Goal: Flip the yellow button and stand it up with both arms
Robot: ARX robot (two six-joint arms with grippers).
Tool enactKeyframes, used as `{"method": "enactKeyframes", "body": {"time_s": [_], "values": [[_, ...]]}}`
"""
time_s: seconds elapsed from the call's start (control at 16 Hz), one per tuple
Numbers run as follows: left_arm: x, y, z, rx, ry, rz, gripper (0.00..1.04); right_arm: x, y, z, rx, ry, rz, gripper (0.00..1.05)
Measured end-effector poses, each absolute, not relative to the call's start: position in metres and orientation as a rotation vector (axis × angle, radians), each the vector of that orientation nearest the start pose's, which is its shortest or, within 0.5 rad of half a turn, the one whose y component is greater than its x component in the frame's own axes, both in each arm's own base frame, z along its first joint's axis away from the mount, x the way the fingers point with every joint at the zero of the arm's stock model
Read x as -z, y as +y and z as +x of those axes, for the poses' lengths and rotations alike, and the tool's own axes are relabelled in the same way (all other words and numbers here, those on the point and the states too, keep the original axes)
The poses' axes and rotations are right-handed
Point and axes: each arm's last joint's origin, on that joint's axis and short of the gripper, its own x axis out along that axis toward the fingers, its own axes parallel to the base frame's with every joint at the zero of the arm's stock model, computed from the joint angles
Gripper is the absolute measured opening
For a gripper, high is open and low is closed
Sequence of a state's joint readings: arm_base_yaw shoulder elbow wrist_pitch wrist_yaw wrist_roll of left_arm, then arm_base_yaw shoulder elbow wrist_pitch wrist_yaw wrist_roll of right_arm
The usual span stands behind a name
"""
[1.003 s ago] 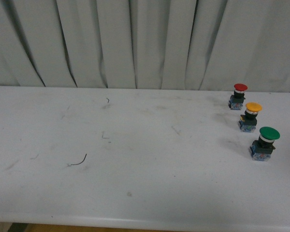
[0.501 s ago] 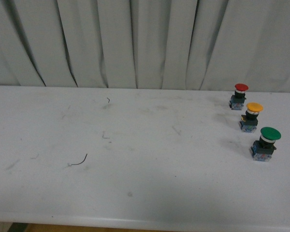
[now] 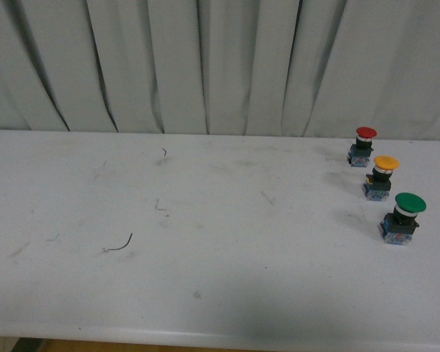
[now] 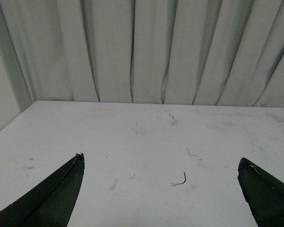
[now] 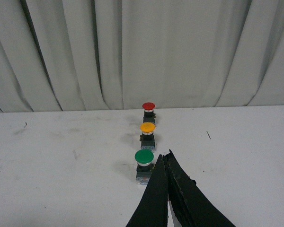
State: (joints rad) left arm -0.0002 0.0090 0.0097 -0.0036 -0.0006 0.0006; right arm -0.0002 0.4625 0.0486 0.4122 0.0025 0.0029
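From the front, neither arm shows. The white tabletop (image 3: 205, 279) runs wide and mostly bare, scuffed, with a thin curl of dark wire (image 3: 119, 245) lying toward the near left. Three push buttons stand in a slanting row at the far right: the red button (image 3: 362, 144) farthest, the yellow button (image 3: 379, 177) between, and the green button (image 3: 402, 217) nearest. All three stand upright on their contact blocks, caps up, each apart from its neighbours. A pale curtain (image 3: 205, 66) hangs behind.

From the left wrist, the left hand (image 4: 161, 189) is spread wide, its two dark fingertips (image 4: 61, 189) far apart with nothing between them, hovering over bare tabletop at the left end, well apart from the buttons. The same curl of wire lies ahead of it.

From the right wrist, the right hand (image 5: 168, 189) is clenched, fingers pressed together and grasping nothing. It points toward the row: green button (image 5: 144, 165) just beyond and left of the tips, yellow button (image 5: 147, 133) behind it, red button (image 5: 148, 112) farthest.

The yellow button looks like a small, light, rigid piece of hard plastic. The smooth domed cap would likely slip under a pinch; the squarer blue-grey block or the black collar should give flatter, surer faces. Top-heavy under its wide cap and on a narrow base, it would probably tip easily, and its close neighbours leave little room for fingers.

No brand, label or writing can be read in any view.
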Motion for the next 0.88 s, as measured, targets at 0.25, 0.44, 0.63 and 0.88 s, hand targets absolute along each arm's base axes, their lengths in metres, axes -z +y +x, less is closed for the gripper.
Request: {"method": "enactKeyframes", "body": {"time_s": [0.25,0.44,0.63,0.88], "values": [[-0.166,0.0,0.098,0.0,0.002,0.001,0.98,-0.17,0.0,0.119,0.003,-0.013,0.003,0.02],[-0.166,0.0,0.098,0.0,0.003,0.001,0.98,-0.17,0.0,0.116,0.003,-0.012,0.003,0.02],[-0.166,0.0,0.098,0.0,0.003,0.001,0.98,-0.17,0.0,0.114,0.003,-0.013,0.003,0.02],[-0.166,0.0,0.098,0.0,0.003,0.001,0.98,-0.171,0.0,0.112,0.003,-0.015,0.003,0.02]]}}
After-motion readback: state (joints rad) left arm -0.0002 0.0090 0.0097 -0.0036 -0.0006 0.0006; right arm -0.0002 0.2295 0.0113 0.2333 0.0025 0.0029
